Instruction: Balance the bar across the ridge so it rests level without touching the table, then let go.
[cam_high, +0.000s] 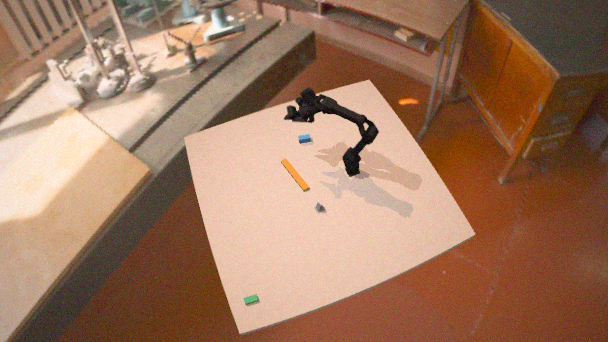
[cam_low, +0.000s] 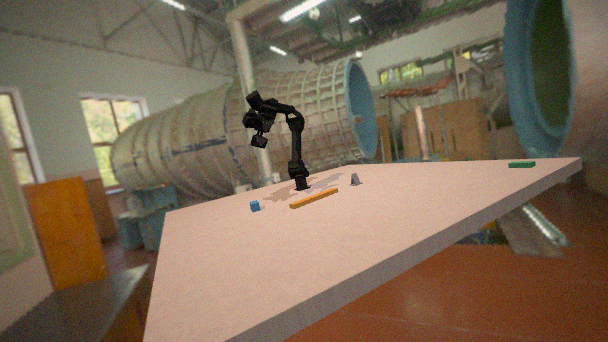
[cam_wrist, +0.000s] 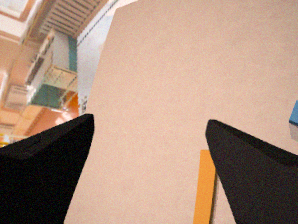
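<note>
Above the table: gripper wide, nothing held. Orange bar flat between blue block and ridge. Best centre over its middle, fingers astride its long sides.

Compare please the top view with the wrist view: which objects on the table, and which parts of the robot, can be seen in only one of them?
Only the top view: the green block, the small grey ridge and the arm's links, down to its base.

Only the wrist view: no additional object on the table.

Both: the orange bar and the blue block, each cut off by the wrist picture's edge, and the open gripper.
</note>
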